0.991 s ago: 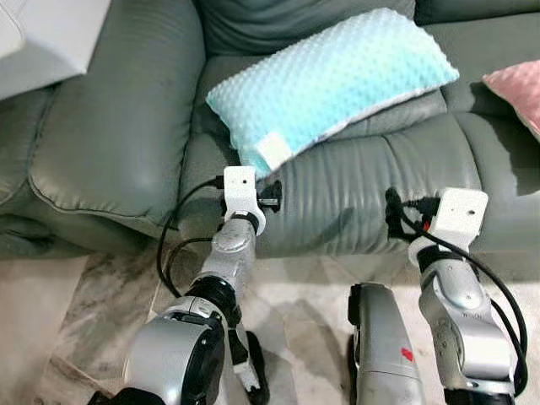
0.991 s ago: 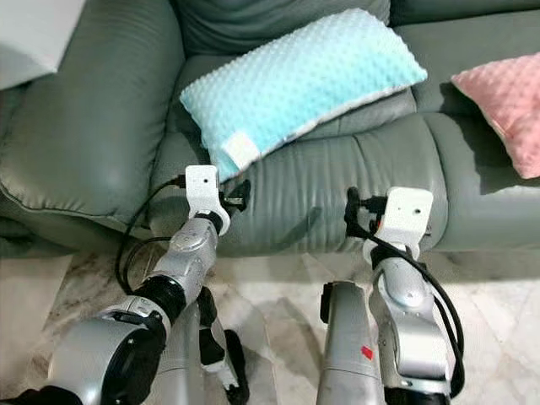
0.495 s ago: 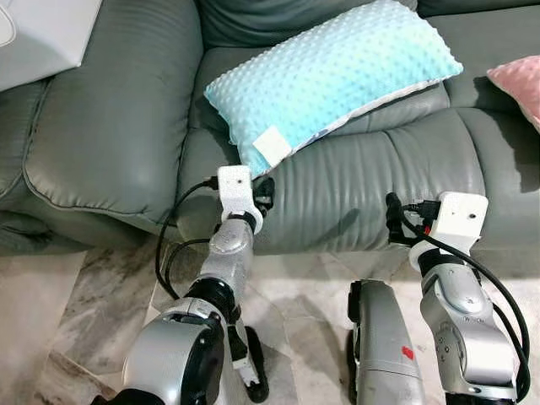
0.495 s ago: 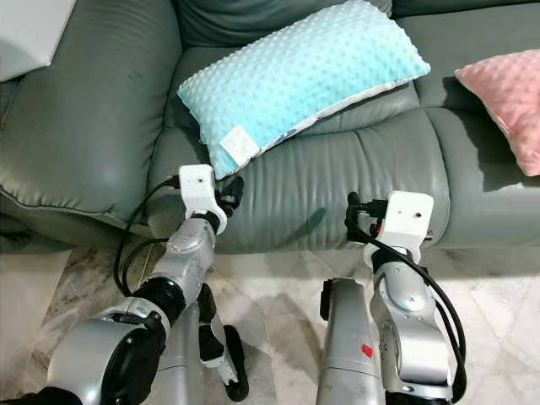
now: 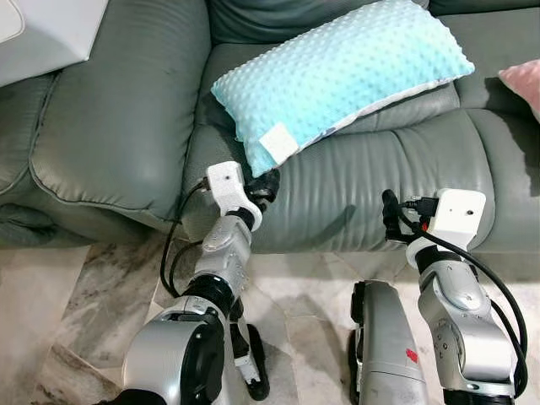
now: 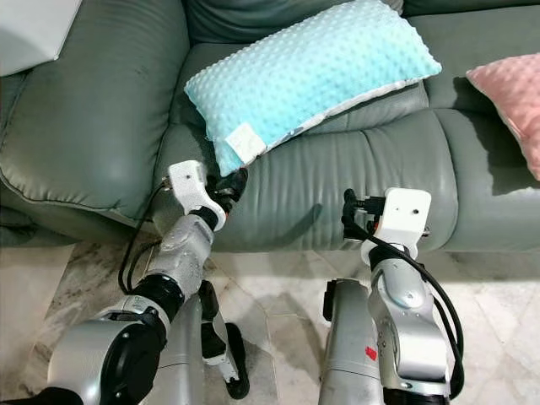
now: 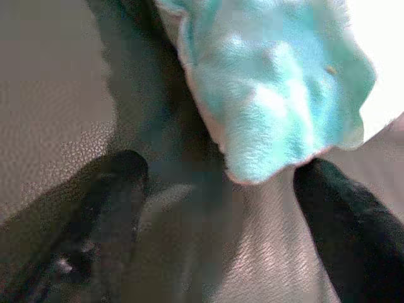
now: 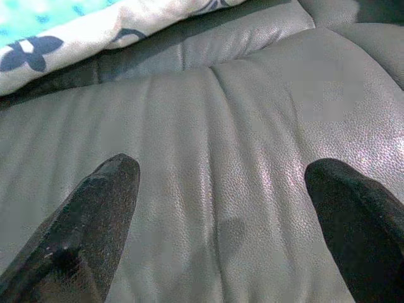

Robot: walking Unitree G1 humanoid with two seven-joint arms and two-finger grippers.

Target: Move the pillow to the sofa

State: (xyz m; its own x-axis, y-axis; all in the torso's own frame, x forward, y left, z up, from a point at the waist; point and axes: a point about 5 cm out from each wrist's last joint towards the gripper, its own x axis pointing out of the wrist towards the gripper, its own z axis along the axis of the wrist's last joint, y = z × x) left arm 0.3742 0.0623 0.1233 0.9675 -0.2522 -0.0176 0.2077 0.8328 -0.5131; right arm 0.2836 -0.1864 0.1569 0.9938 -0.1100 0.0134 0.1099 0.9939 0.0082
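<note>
While the pillow lay slantwise on the seat of the sofa, its bumpy turquoise top faced up and its near corner, marked by a small white tag, hung over the front edge of the cushion. A white underside printed with dark blue shapes showed along its lower edge in the right wrist view. The left gripper sat just below that near corner, its two black fingers spread wide with the fuzzy corner between their tips and nothing clamped; one fingertip looked to touch or nearly touch the corner. The right gripper was held in front of the sofa's front face, well apart from the pillow, its fingers likewise spread wide and empty over the grey leather. A pink cushion rested on the sofa seat at the robot's far right. A white object sat beyond the sofa's fat armrest at the upper left. Marbled floor tiles lay beneath the robot's silver arms and legs.
</note>
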